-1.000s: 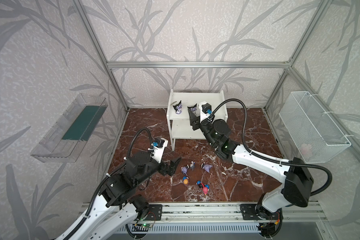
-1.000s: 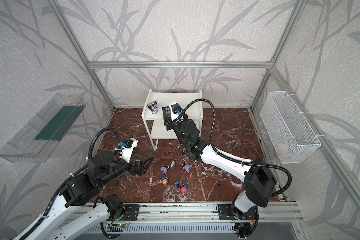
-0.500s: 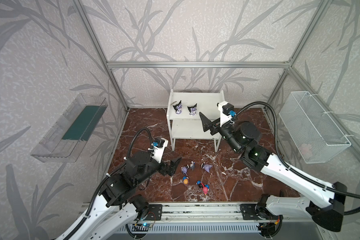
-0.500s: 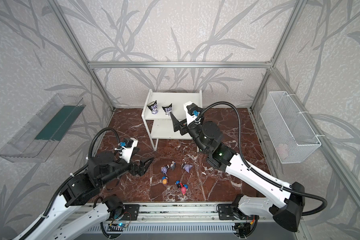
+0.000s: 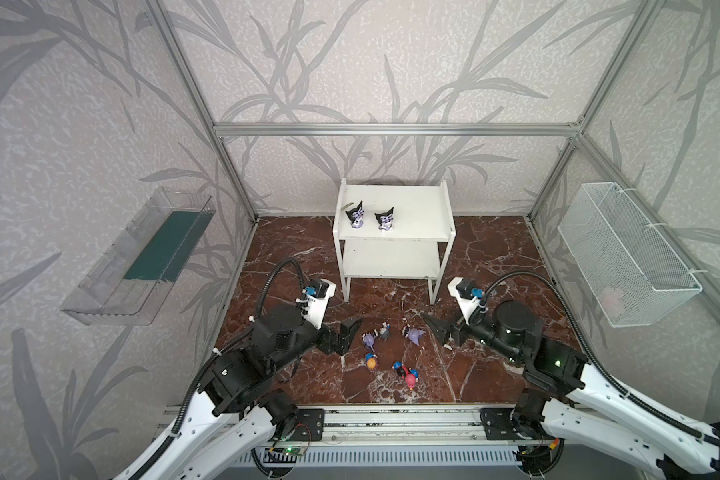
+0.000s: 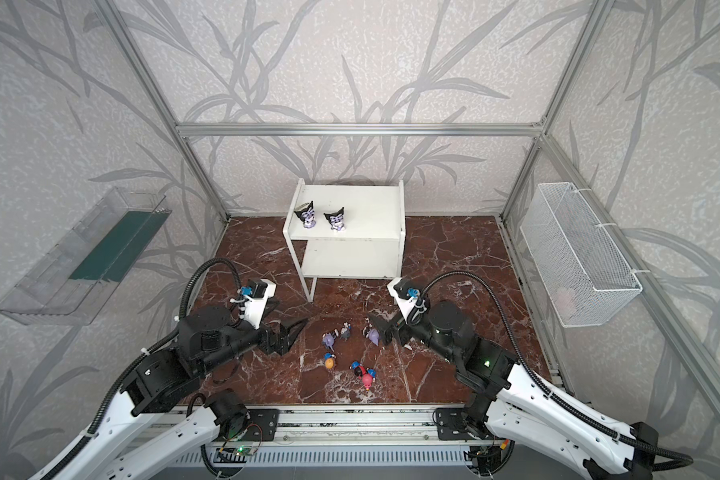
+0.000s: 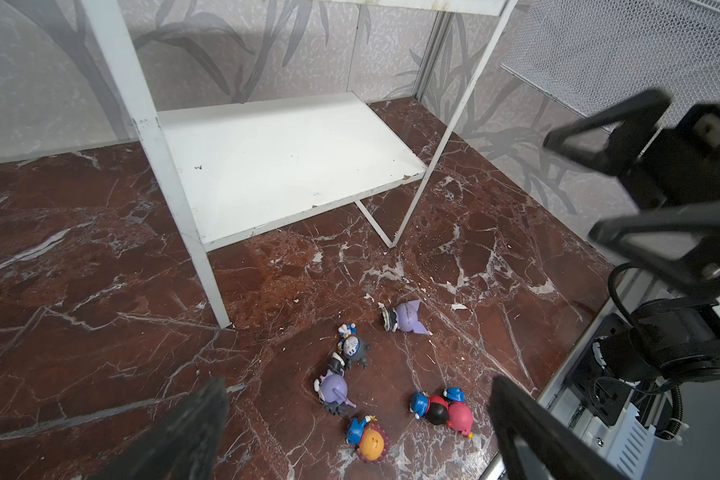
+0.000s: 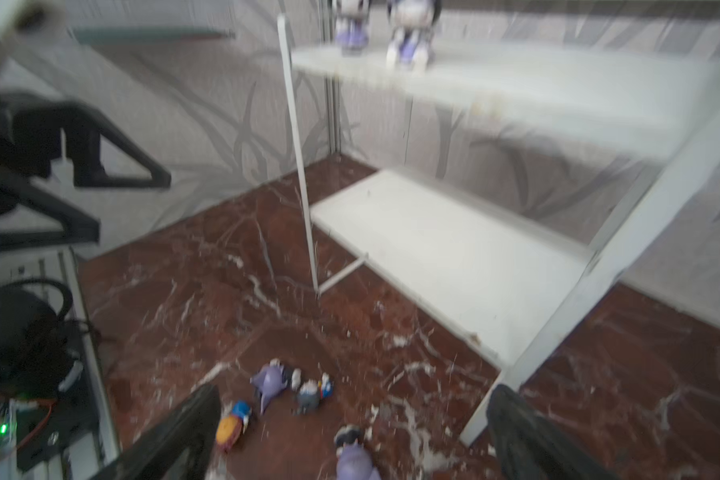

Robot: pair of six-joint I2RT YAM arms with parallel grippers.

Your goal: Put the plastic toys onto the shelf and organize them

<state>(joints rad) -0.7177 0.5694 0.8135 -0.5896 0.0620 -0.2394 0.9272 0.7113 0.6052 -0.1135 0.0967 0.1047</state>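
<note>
shelf [image 5: 416,208]: two black figurines [image 5: 355,215] upright at the top tier's left end, leaving room for a row; lower tier bare.
loose toys [image 5: 413,335]: six on the surface [image 5: 495,266] before the shelf, between both arms.
left end effector [image 5: 346,336]: spread, empty, beside the cluster.
right end effector [image 5: 437,330]: spread, empty, likely lining up a pick.

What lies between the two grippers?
Six small plastic figurines on the red marble floor, between left gripper and right gripper; both top views show it.

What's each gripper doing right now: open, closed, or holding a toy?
Left gripper: open, holding nothing.
Right gripper: open, holding nothing.
</note>
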